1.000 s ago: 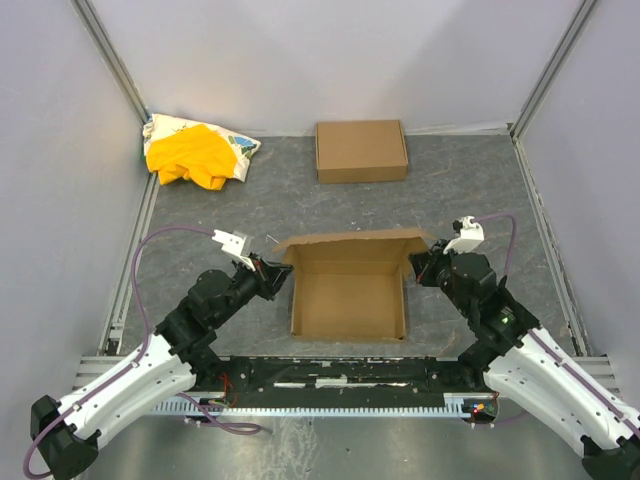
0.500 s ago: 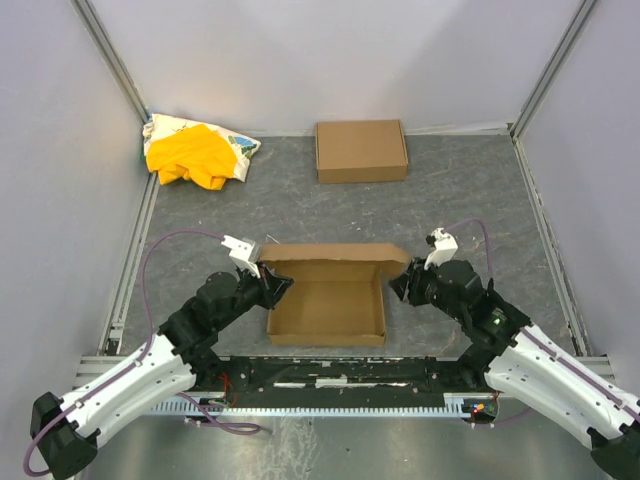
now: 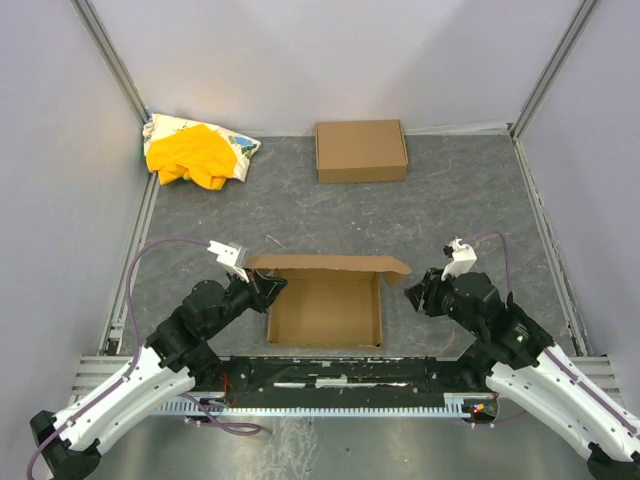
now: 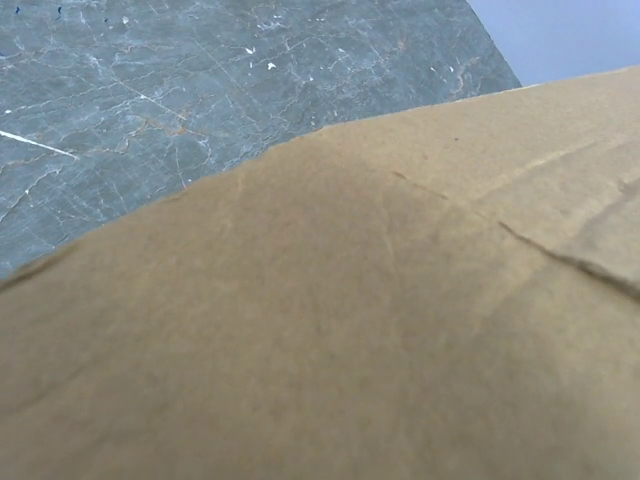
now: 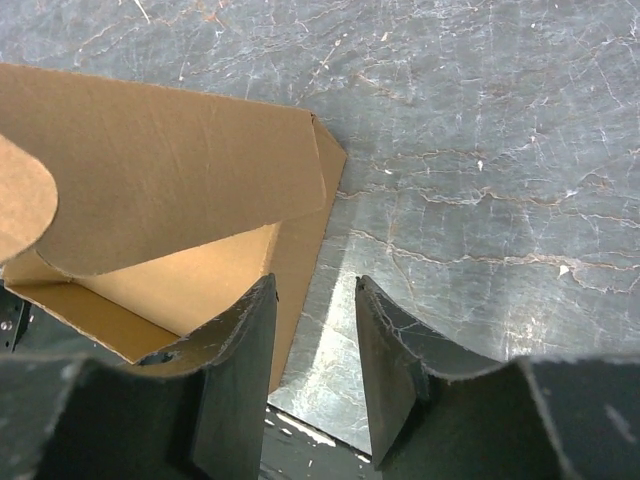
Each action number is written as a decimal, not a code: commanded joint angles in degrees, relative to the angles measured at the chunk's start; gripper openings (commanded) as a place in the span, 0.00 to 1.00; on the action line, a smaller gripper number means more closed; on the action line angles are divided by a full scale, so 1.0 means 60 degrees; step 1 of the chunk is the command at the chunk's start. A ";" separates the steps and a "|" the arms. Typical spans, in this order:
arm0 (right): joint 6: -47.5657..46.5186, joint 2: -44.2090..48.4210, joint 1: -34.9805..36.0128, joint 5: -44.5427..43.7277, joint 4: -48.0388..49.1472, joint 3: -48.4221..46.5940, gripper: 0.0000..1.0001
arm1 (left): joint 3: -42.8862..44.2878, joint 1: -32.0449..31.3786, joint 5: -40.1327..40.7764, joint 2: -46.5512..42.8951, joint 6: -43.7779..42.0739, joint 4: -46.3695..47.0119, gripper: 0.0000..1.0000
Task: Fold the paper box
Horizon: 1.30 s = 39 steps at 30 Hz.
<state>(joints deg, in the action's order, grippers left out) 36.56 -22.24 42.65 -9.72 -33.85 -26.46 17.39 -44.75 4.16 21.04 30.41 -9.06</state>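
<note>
Nearest the arm bases, the left end effector is closed and seems pinched on the far left corner of the paper box. Its wrist view is filled with cardboard, so its fingers cannot be seen. The right end effector is open and holds nothing. Bare tabletop shows between its fingers, just beside the box's right edge.

Judged risk: with only one corner held, the box could swing or slide around that grip. A hard pinch could crease the thin wall. The free lid could flop either way, and a right finger moving in could catch the lid's end tab.

The box sits on the tabletop between the arms, close to the near edge. It is a shallow tray, open side up, with its long axis running left to right. Its lid rises from the far edge, nearly upright.

Well beyond lie a flat cardboard box and a yellow cloth bundle.
</note>
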 commanded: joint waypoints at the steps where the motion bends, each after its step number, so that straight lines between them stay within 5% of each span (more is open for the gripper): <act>1: -0.0227 -0.0315 0.0026 0.0018 0.0091 -0.0622 0.46 | 0.0347 -0.0026 -0.0053 -0.0381 0.0466 -0.0327 0.12; 15: -0.1720 -0.1626 0.0026 0.0177 -0.2194 -0.4263 0.51 | 0.0707 -0.0028 0.0031 -0.0555 0.0512 -0.0809 0.12; 34: -0.1621 -0.2172 0.0030 0.0244 -0.2520 -0.4521 0.53 | 0.2875 -0.0026 0.0029 -0.0876 0.0305 -0.2388 0.16; 39: -0.1780 -0.2202 0.0026 0.1385 -0.2600 -0.4143 0.58 | 0.3144 -0.0013 0.0027 -0.0770 0.0224 -0.2416 0.17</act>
<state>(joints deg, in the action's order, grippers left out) 26.74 -35.38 42.65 -6.90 -49.15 -51.24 32.93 -44.75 4.36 15.86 31.92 -23.81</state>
